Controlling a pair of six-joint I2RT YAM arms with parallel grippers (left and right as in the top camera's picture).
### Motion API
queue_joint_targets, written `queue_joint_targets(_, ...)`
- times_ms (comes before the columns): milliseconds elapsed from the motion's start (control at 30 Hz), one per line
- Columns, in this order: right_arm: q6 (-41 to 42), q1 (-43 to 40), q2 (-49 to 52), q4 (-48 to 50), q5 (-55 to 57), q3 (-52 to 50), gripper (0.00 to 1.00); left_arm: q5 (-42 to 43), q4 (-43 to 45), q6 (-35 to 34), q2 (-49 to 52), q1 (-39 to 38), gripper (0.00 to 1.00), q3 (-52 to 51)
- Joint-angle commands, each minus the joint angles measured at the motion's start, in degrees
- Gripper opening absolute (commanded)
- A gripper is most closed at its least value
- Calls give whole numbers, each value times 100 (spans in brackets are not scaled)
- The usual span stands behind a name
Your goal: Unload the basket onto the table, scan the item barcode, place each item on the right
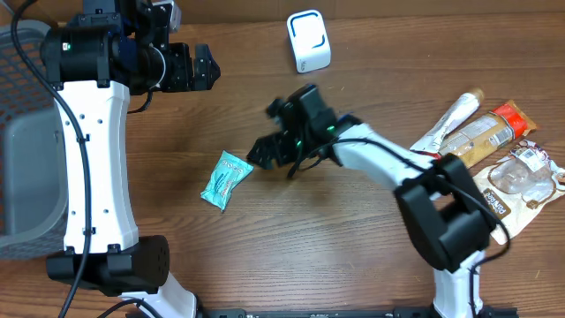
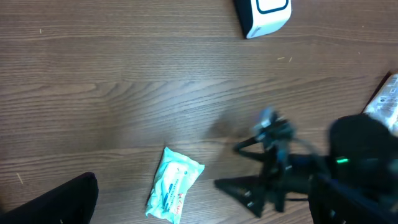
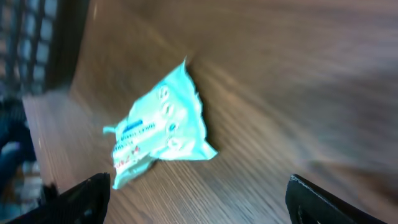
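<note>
Overhead, the teal packet (image 1: 227,179) lies flat on the wooden table (image 1: 371,265) at about 8 o'clock from the centre. It is alone and well apart from the pile of other goods (image 1: 494,150) at 3 o'clock, which I judge leaves room for fingers on either side. The right gripper (image 1: 262,152) sits just off the packet's 2 o'clock corner, jaws spread wide and empty, tilted toward it. From the right wrist, the packet lies ahead between the two fingertips and is not touched, so the arm looks lined up for a grasp. The white scanner (image 1: 308,41) stands at 12 o'clock, where a lifted packet could be presented. The left gripper (image 1: 201,69), also wide and holding nothing, hangs at 11 o'clock, clear of that path. A grey basket (image 1: 18,132) occupies 9 o'clock.
</note>
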Motion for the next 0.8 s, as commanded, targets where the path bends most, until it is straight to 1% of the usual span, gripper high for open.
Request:
queue_joint_targets(0, -584, 109, 227, 129, -238, 251, 90, -13, 4, 129, 20, -13, 100, 17)
queue_joint_targets(133, -597, 348, 428, 409, -9, 286, 89, -13, 4, 129, 20, -13, 99, 17)
queue_joint_targets(267, -568, 522, 549, 459, 378, 286, 84, -13, 4, 129, 20, -13, 100, 17)
queue_joint_targets(400, -501, 649, 717, 688, 695, 286, 77, -13, 4, 129, 20, -13, 100, 17)
queue_joint_targets(500, -245, 688, 835, 881, 820, 286, 74, -13, 4, 129, 20, -13, 100, 17)
queue_joint_targets(567, -186, 695, 866, 933, 822, 286, 69, -13, 4, 129, 20, -13, 100, 17)
queue_joint_targets(667, -186, 710, 866, 933, 820, 286, 56, -13, 4, 129, 20, -13, 99, 17)
queue_joint_targets(700, -186, 708, 866, 933, 822, 286, 50, -13, 4, 129, 20, -13, 99, 17)
queue_joint_targets(767, -107, 708, 866, 929, 820, 286, 35, -13, 4, 129, 20, -13, 100, 17)
